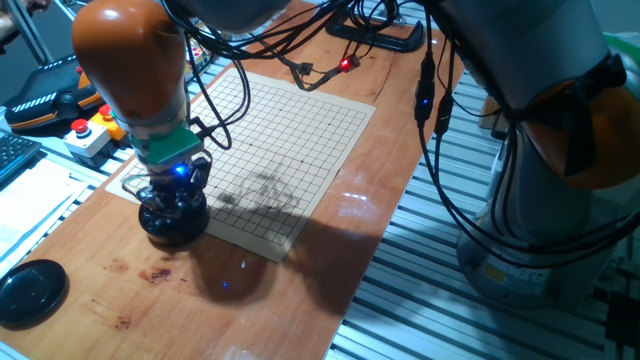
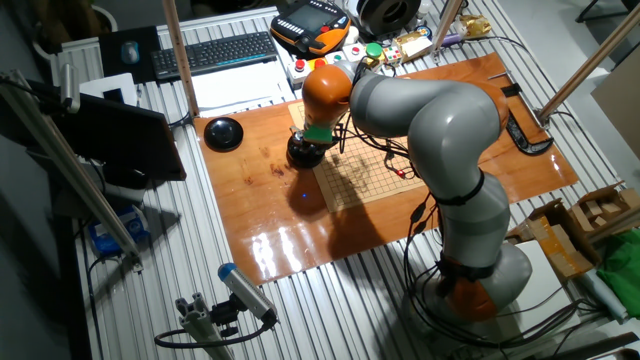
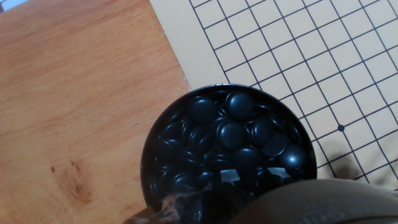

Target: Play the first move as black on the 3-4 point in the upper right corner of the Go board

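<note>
The tan Go board [image 1: 285, 140] lies on the wooden table with no stone on its grid. A round black bowl [image 3: 227, 146] full of glossy black stones stands at the board's edge, partly on the board's margin. My gripper [image 1: 173, 203] hangs straight over this bowl [image 1: 172, 224], with its tip down at the rim. The fingers are hidden by the hand in both fixed views. In the hand view only a blurred tan shape [image 3: 311, 205] shows at the bottom edge. No single black stone stands apart from the heap. I cannot single out the 3-4 point among the crossings.
A black bowl lid [image 1: 30, 292] lies on the table's near left corner. Cables [image 1: 300, 70] trail over the far end of the board. A box with red and green buttons [image 1: 85, 132] and a pendant sit left of the table. The table edge [image 1: 370, 270] drops to metal slats.
</note>
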Tool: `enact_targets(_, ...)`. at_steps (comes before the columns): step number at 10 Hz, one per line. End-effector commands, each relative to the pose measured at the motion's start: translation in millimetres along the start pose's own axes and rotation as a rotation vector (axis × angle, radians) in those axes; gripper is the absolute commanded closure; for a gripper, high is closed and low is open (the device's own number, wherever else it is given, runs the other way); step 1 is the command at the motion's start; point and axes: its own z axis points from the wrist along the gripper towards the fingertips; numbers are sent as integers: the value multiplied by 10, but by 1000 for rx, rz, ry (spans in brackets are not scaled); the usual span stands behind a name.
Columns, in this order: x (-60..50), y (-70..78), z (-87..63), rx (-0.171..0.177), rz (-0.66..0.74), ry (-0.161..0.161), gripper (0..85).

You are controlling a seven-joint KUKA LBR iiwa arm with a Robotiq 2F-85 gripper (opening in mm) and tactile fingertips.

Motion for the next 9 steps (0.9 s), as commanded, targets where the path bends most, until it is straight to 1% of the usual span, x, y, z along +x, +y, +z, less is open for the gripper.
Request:
enact_targets(1,2,2,1,-2,0,0,540)
enact_targets(5,6,5,3,-3,-2,1,610)
enact_targets(9,4,6,7,-4,-2,0,647)
